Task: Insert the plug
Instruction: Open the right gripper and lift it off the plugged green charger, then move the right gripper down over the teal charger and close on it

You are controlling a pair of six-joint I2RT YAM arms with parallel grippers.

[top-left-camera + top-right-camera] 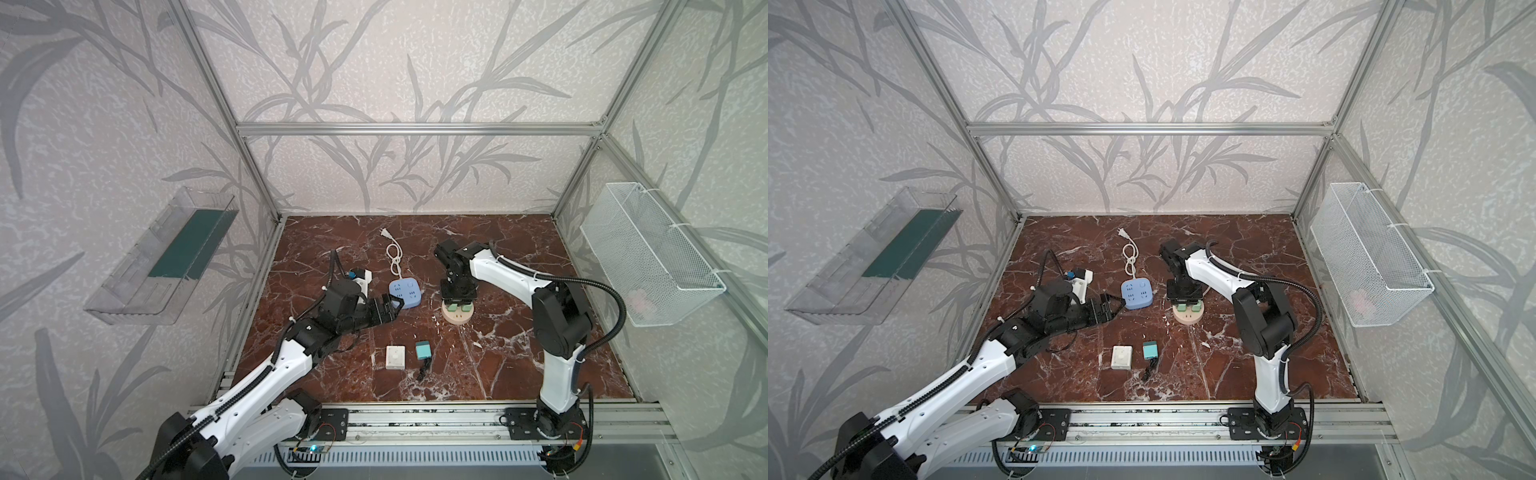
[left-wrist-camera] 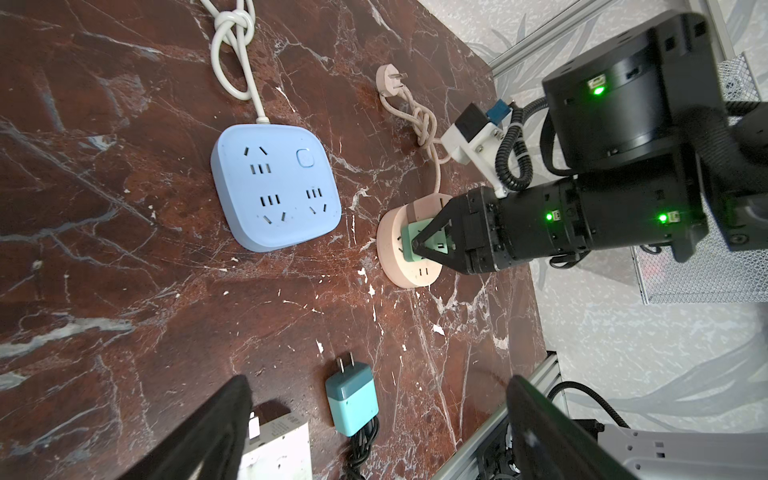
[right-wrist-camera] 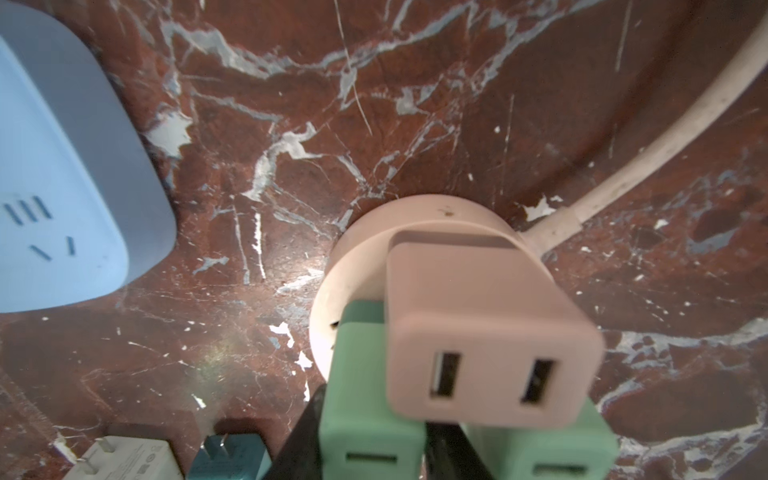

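A round pink socket stands right of centre with two green plugs in its top. My right gripper points straight down on it. Its fingers lie close along both sides of one green plug; I cannot make out whether they press it. The other green plug stands beside it. My left gripper hangs open and empty at the blue power strip's near left corner. A teal plug and a white plug lie flat towards the front.
The blue strip's knotted white cord runs to the back; the pink socket's cord lies knotted behind it. A clear bin hangs on the left wall and a wire basket on the right. An aluminium rail edges the front.
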